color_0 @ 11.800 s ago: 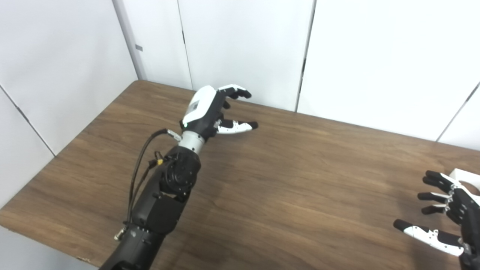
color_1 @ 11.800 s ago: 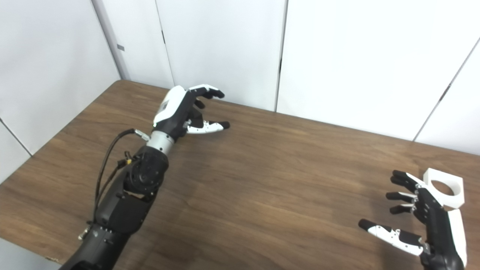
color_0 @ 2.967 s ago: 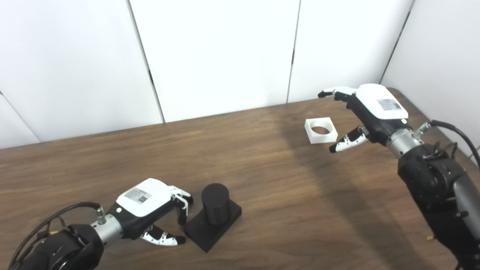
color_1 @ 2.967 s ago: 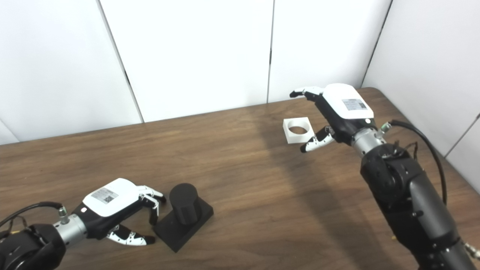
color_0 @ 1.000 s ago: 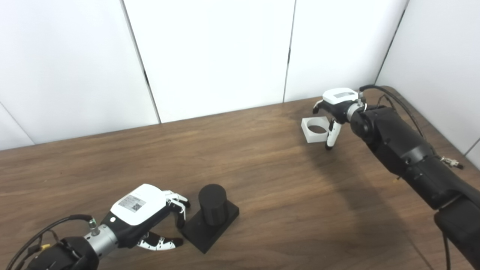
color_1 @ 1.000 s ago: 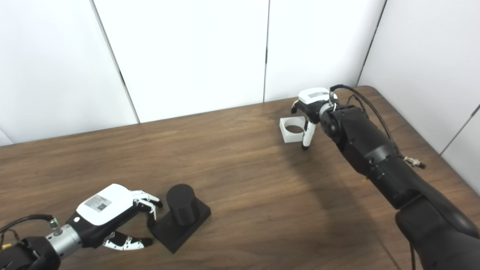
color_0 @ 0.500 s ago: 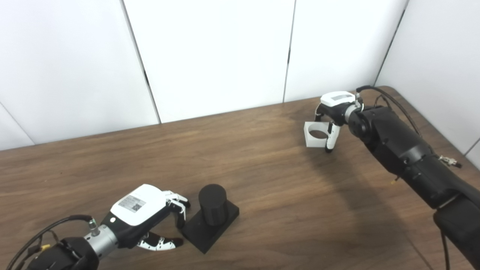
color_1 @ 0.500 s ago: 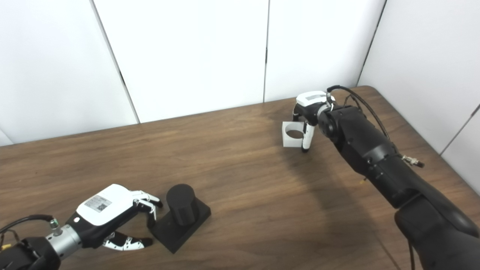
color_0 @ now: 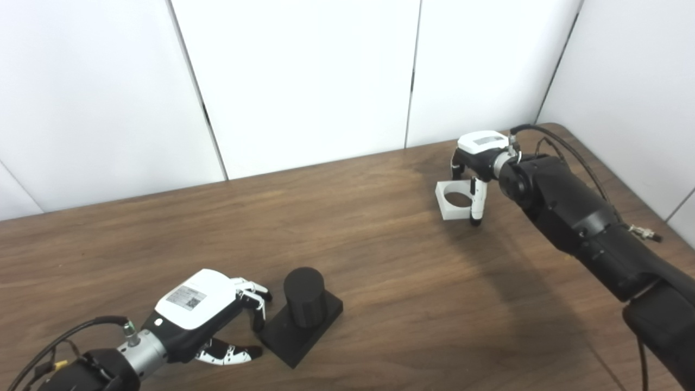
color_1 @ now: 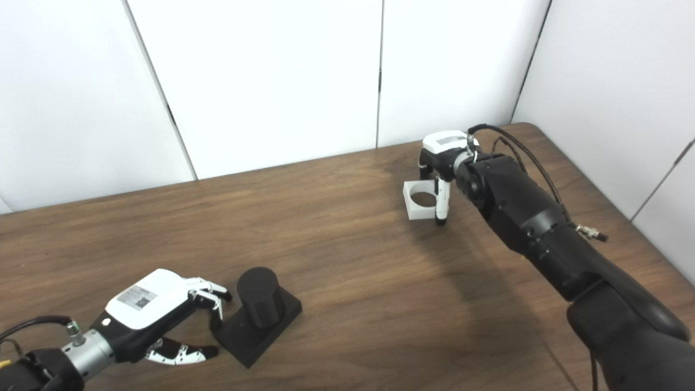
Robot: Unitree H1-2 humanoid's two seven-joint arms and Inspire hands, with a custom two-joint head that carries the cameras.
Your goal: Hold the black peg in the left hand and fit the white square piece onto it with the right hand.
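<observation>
From the left eye view I see the black cylindrical peg on its square black base (color_0: 301,317) standing upright on the brown wooden table (color_0: 380,282), near the near-left edge, its long axis vertical and its flat round top facing up. The base sits turned at an angle to the table's edges. My left hand (color_0: 209,315) lies low just left of it, fingers curled over and thumb stretched along the near side; the fingertips (color_0: 259,320) reach the base's left corner, but I cannot tell whether they grip it. At the far right, my right hand (color_0: 471,163) points down over the white square piece with a round hole (color_0: 454,200). The fingers go down on the piece's far side and the thumb stands against its right face, so the hand pinches the piece between them. The piece looks tilted, its hole facing up and toward me, its left corner low near the table.

From the right eye view the peg (color_1: 259,312) is again upright with the left hand (color_1: 155,317) beside its base. The right hand (color_1: 438,163) clasps the white piece (color_1: 419,200), well apart from the peg. White wall panels (color_1: 271,76) stand behind the table.
</observation>
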